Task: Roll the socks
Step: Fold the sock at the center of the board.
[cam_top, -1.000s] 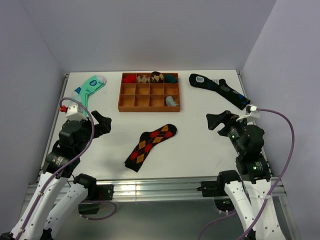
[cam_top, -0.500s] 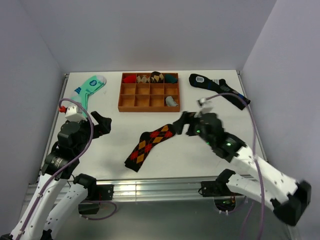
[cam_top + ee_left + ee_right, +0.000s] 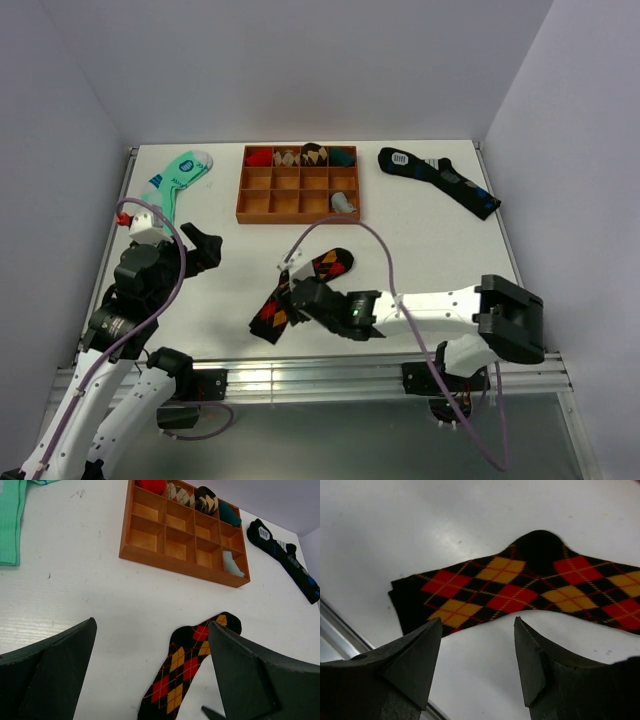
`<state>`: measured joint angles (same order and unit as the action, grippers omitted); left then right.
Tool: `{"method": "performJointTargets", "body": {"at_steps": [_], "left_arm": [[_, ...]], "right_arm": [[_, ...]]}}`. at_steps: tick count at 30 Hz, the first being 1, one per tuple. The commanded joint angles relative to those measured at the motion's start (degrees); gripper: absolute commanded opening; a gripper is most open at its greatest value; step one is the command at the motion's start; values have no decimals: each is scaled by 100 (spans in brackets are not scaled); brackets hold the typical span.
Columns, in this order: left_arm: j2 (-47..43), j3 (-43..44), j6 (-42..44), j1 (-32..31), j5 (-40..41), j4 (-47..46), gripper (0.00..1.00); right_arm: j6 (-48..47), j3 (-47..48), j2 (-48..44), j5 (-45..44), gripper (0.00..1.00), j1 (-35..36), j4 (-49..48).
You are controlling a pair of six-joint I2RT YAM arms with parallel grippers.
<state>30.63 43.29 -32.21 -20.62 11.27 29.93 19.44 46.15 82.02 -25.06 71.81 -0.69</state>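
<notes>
The black argyle sock with red, orange and tan diamonds (image 3: pixel 330 265) is laid flat at 6 o'clock of the compartmented wooden tray (image 3: pixel 298 217). The right gripper (image 3: pixel 477 630) is partly open and closing just above its cuff. The left gripper (image 3: pixel 152 625) is spread wide, with nothing held. If the cuff is approached too shallowly, it could be nudged over the near edge of the white table (image 3: pixel 370 605) at 6 o'clock. Room is left toward 12 o'clock.

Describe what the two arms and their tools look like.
The left arm and right arm have white links with black joint housings. The left tool and right tool each carry two black wedge-shaped fingers. A lilac cable loops along each arm.
</notes>
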Motion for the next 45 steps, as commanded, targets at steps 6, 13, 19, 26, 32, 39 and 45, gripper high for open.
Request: {"method": "performJointTargets", "body": {"at_steps": [6,13,19,26,32,39,45], "left_arm": [[48,83,21,-21,139,-23,100],[74,83,30,-12,121,-40,100],[83,83,21,-21,104,-40,99],[110,83,30,-21,86,-40,100],[136,83,30,-21,60,-40,99],[145,83,30,-21,51,-40,100],[154,83,39,-21,33,-49,100]], "right_arm": [[-643,526,911,-237,64,790,-933],[-722,895,1597,-289,61,1045,-854],[-714,1036,1826,-394,57,1168,-775],[-635,1159,2090,-553,52,1388,-617],[-547,1238,2283,-693,49,1502,-529],[-477,1326,2529,-974,47,1529,-362],[-450,1291,2617,-939,43,1529,-415]]}}
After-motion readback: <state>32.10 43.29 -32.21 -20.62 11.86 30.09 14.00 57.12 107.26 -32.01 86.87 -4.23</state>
